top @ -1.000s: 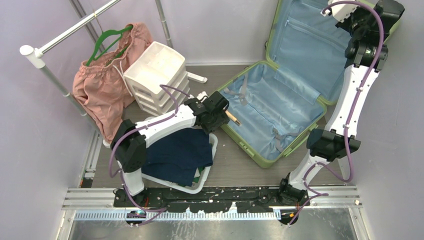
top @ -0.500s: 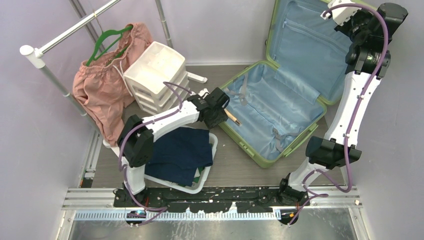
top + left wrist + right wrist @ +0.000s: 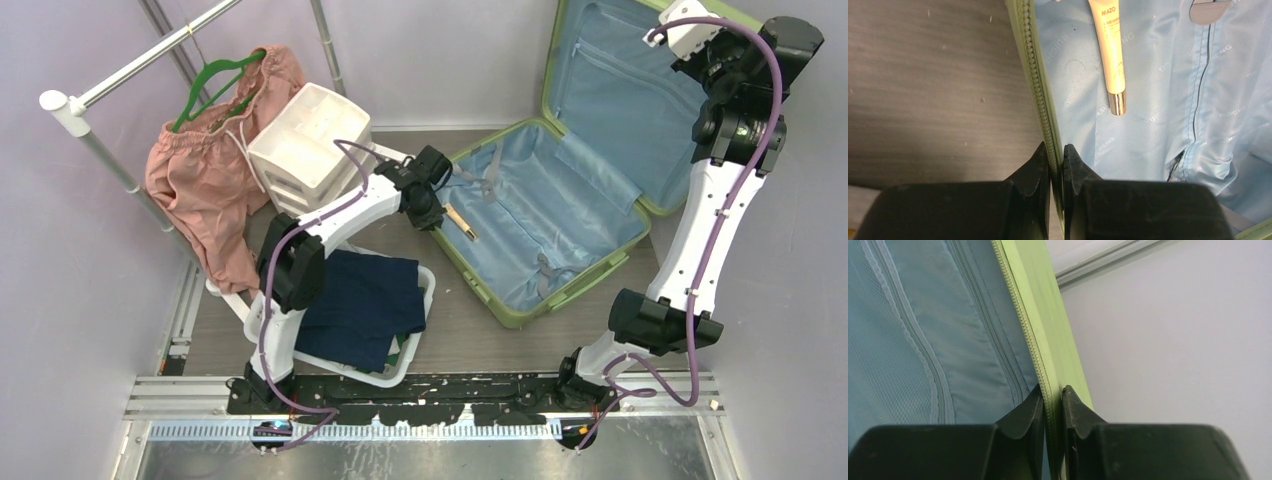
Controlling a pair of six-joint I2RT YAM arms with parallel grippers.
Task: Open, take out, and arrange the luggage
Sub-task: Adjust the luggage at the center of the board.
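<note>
The luggage [image 3: 560, 220], a light-green suitcase lined in pale blue, lies open on the table with its lid [image 3: 620, 100] standing upright at the back. My left gripper [image 3: 436, 212] is shut on the zip rim [image 3: 1034, 75] of the lower half at its left corner; in the left wrist view the left gripper [image 3: 1056, 150] pinches that rim between both fingers. A cream tube [image 3: 1112, 50] lies on the lining just inside. My right gripper [image 3: 700, 35] is shut on the lid's upper right edge. In the right wrist view the right gripper [image 3: 1052, 392] clamps the green lid rim [image 3: 1040, 305].
A white drawer unit [image 3: 315, 150] stands left of the suitcase. A white basket [image 3: 428, 290] holding dark blue clothing [image 3: 360, 305] sits near the left arm's base. Pink shorts [image 3: 215, 170] hang from a green hanger on a metal rail [image 3: 130, 70] at far left.
My left gripper moved back to the lower half's left rim and closed on it. The right gripper carried the lid's edge a little way, and the lid now stands straighter.
</note>
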